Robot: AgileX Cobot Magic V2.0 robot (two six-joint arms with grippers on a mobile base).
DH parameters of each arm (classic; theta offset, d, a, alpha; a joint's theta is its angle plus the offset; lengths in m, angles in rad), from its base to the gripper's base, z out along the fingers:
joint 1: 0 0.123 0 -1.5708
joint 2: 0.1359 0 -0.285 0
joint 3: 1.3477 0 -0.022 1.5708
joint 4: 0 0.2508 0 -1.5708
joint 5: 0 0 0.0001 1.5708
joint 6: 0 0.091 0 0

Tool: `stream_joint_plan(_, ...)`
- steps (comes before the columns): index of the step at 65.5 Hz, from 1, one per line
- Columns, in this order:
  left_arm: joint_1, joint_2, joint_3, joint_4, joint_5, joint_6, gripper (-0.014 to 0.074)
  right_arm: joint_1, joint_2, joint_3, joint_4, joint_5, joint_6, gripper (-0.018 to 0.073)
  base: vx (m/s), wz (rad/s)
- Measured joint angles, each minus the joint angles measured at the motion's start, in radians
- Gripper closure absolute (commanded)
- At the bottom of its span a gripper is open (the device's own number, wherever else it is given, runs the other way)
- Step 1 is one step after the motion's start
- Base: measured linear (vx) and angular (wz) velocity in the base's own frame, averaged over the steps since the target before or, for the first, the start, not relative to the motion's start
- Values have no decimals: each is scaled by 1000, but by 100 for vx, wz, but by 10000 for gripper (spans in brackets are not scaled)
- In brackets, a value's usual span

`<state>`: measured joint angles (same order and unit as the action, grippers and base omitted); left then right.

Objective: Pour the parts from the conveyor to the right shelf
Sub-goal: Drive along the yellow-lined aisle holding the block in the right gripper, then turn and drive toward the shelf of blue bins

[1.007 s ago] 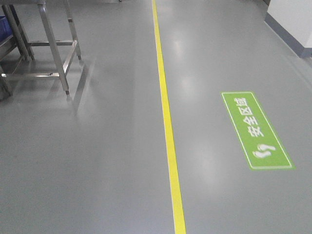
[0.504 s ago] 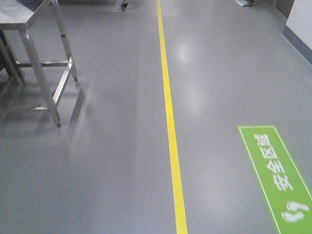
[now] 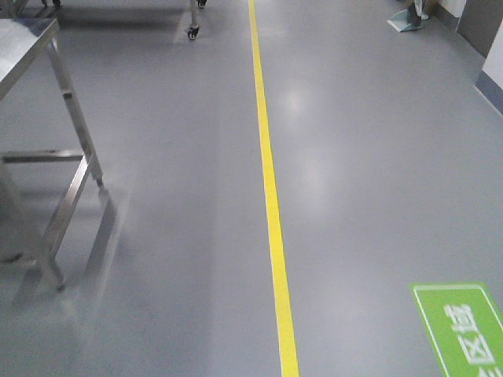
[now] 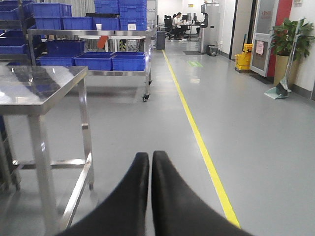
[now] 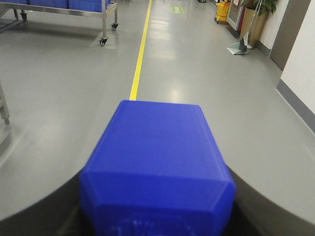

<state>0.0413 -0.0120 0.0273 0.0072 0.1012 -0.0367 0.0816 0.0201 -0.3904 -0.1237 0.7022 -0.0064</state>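
A solid blue part [image 5: 160,142] fills the middle of the right wrist view. My right gripper [image 5: 157,196] is shut on it, with dark fingers [image 5: 256,196] showing on both sides of the block. In the left wrist view my left gripper [image 4: 150,156] is shut, its two black fingertips pressed together with nothing between them, held above the grey floor. Neither gripper shows in the front view. The conveyor and the right shelf are out of view.
A yellow line [image 3: 271,204] runs straight ahead on the glossy grey floor. A steel table [image 3: 31,47] stands close on the left. Farther on is a wheeled steel cart with blue crates [image 4: 98,61]. A green floor sign [image 3: 464,330] and a wall [image 3: 493,82] lie right.
The front view has advanced along the yellow line. The green sign slid to the bottom right corner, the steel table's legs came nearer on the left, and a cart wheel appeared at the top.
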Motion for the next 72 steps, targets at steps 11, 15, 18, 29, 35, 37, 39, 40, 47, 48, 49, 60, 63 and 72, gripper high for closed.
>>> stream_joint_plan(11, 0, 0, 0, 0, 0, 0, 603, 0, 0, 0, 0, 1, 0, 564, 90, -2)
stream_joint_plan(15, 0, 0, 0, 0, 0, 0, 603, 0, 0, 0, 0, 1, 0, 564, 90, -2)
stream_joint_plan(18, 0, 0, 0, 0, 0, 0, 603, 0, 0, 0, 0, 1, 0, 564, 90, -4)
stream_joint_plan(29, 0, 0, 0, 0, 0, 0, 603, 0, 0, 0, 0, 1, 0, 564, 90, -3)
stream_joint_plan(35, 0, 0, 0, 0, 0, 0, 603, 0, 0, 0, 0, 1, 0, 564, 90, -3)
stream_joint_plan(37, 0, 0, 0, 0, 0, 0, 603, 0, 0, 0, 0, 1, 0, 564, 89, -4)
stream_joint_plan(39, 0, 0, 0, 0, 0, 0, 603, 0, 0, 0, 0, 1, 0, 564, 90, -6)
stream_joint_plan(40, 0, 0, 0, 0, 0, 0, 603, 0, 0, 0, 0, 1, 0, 564, 90, -6)
stream_joint_plan(47, 0, 0, 0, 0, 0, 0, 603, 0, 0, 0, 0, 1, -1, 564, 90, -6)
stream_joint_plan(48, 0, 0, 0, 0, 0, 0, 603, 0, 0, 0, 0, 1, -1, 564, 90, -7)
stream_joint_plan(49, 0, 0, 0, 0, 0, 0, 603, 0, 0, 0, 0, 1, -1, 564, 90, -7)
stream_joint_plan(60, 0, 0, 0, 0, 0, 0, 603, 0, 0, 0, 1, 1, -1, 564, 91, -9)
stream_joint_plan(63, 0, 0, 0, 0, 0, 0, 603, 0, 0, 0, 1, 1, -1, 564, 90, -7)
stream_joint_plan(72, 0, 0, 0, 0, 0, 0, 603, 0, 0, 0, 0, 1, -1, 564, 89, 0)
